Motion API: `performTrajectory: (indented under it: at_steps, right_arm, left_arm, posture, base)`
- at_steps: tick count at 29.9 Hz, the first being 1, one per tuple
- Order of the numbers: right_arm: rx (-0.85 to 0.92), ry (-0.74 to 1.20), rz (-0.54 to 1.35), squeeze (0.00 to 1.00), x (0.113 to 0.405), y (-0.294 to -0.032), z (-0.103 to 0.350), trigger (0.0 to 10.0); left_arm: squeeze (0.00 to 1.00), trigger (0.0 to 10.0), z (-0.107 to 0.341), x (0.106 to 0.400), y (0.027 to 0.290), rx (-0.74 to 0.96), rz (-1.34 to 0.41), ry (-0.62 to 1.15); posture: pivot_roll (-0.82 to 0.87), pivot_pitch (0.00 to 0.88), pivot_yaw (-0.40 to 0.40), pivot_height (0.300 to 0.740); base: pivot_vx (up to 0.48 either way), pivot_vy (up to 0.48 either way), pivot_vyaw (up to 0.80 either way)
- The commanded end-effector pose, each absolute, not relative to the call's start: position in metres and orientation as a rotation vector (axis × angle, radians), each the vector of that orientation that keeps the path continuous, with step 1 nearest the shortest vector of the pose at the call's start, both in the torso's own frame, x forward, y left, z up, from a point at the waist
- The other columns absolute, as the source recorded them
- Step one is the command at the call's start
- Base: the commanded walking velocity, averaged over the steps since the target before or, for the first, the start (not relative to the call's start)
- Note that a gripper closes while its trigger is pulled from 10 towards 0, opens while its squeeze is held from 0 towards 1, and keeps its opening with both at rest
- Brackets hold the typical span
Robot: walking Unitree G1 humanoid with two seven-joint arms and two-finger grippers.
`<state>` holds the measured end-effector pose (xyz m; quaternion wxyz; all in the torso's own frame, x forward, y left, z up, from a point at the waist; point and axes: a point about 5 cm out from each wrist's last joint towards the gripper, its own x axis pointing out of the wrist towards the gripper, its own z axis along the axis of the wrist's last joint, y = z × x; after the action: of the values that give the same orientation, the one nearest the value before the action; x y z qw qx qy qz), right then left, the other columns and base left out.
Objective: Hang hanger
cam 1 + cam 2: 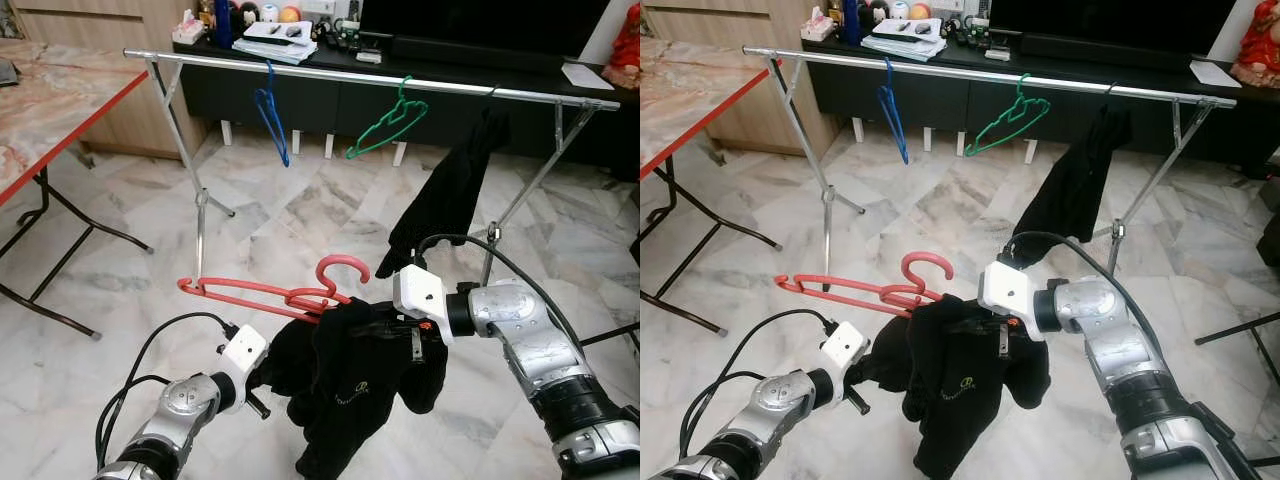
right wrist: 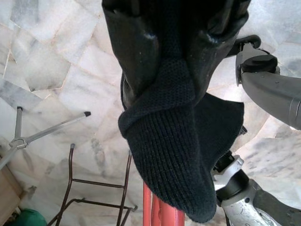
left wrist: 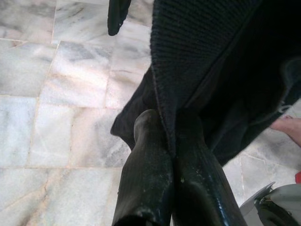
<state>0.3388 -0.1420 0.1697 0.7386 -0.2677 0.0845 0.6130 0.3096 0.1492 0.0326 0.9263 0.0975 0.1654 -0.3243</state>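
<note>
Nearest me, my left gripper (image 3: pixel 171 141) has its fingers (image 3: pixel 146 165) closed on a fold of the black garment (image 1: pixel 350 380); my right gripper (image 2: pixel 176 75) at 1 o'clock is clamped on knit cloth at the garment's top, where it drapes over the red hanger (image 1: pixel 270 290); the garment is soft and limp, likely to slide off, while the hanger looks light, stiff and slick, so I judge the better hold is on the hanger's neck under the hook, not on cloth alone; the hanger sits mid-air between my arms, over the marble floor (image 1: pixel 300 220); its long axis runs 9 to 3 o'clock, one arm jutting bare toward 9, hook curling up toward 12; farther off at 12 the rail (image 1: pixel 380 80) carries a blue hanger (image 1: pixel 272 125), a green hanger (image 1: pixel 390 125) and dark cloth (image 1: pixel 450 200).
</note>
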Motion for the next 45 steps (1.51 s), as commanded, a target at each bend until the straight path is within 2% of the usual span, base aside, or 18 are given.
performTrajectory:
  at_steps: [1, 11, 19, 21, 29, 35, 36, 38, 41, 45]
  right_arm:
    - [-0.592, 0.150, 1.317, 0.00, 0.342, -0.146, 0.177, 0.0]
    - [-0.561, 0.164, 1.288, 0.00, 0.344, -0.155, 0.173, 0.0]
    - [-0.598, 0.327, 1.247, 0.00, 0.336, -0.192, 0.150, 0.0]
    - [-0.648, 0.421, 1.253, 0.00, 0.329, -0.207, 0.138, 0.0]
    - [-0.662, 0.563, 1.253, 0.00, 0.315, -0.230, 0.118, 0.0]
    - [-0.666, 0.568, 1.251, 0.00, 0.313, -0.234, 0.116, 0.0]
    - [-0.589, 0.518, 1.253, 0.00, 0.315, -0.231, 0.121, 0.0]
    - [-0.545, 0.506, 1.276, 0.00, 0.314, -0.229, 0.124, 0.0]
    - [-0.628, 0.590, 1.322, 0.00, 0.306, -0.237, 0.117, 0.0]
    - [-0.624, 0.598, 1.307, 0.00, 0.306, -0.242, 0.119, 0.0]
  left_arm:
    - [0.00, 0.0, 0.026, 0.304, 0.152, 0.200, -0.665, 0.357]
    - [0.00, 0.0, 0.020, 0.300, 0.157, 0.244, -0.646, 0.401]
    - [0.00, 0.0, 0.013, 0.296, 0.171, 0.292, -0.572, 0.447]
    - [0.00, 0.0, 0.010, 0.294, 0.172, 0.296, -0.568, 0.459]
    - [0.00, 0.0, 0.008, 0.292, 0.171, 0.304, -0.559, 0.469]
    - [0.00, 0.0, 0.007, 0.292, 0.173, 0.311, -0.550, 0.475]
    - [0.00, 0.0, 0.007, 0.292, 0.174, 0.315, -0.547, 0.479]
    - [0.00, 0.0, 0.007, 0.292, 0.174, 0.317, -0.545, 0.480]
    - [0.00, 0.0, 0.007, 0.291, 0.176, 0.321, -0.540, 0.483]
    - [0.00, 0.0, 0.006, 0.291, 0.176, 0.325, -0.537, 0.485]
  posture:
    - [-0.08, 0.129, -0.050, 0.740]
    - [-0.09, 0.125, -0.048, 0.740]
    - [-0.09, 0.129, -0.052, 0.740]
    - [-0.09, 0.133, -0.049, 0.740]
    - [-0.10, 0.142, -0.045, 0.740]
    - [-0.10, 0.143, -0.043, 0.740]
    - [-0.09, 0.145, -0.040, 0.740]
    - [-0.09, 0.145, -0.040, 0.740]
    - [-0.09, 0.146, -0.040, 0.740]
    - [-0.09, 0.146, -0.041, 0.740]
  base:
    - [0.000, 0.000, 0.00]
    - [0.000, 0.000, 0.00]
    - [0.000, 0.000, 0.00]
    - [0.000, 0.000, 0.00]
    - [0.000, 0.000, 0.00]
    - [0.000, 0.000, 0.00]
    - [0.000, 0.000, 0.00]
    - [0.000, 0.000, 0.00]
    - [0.000, 0.000, 0.00]
    - [0.000, 0.000, 0.00]
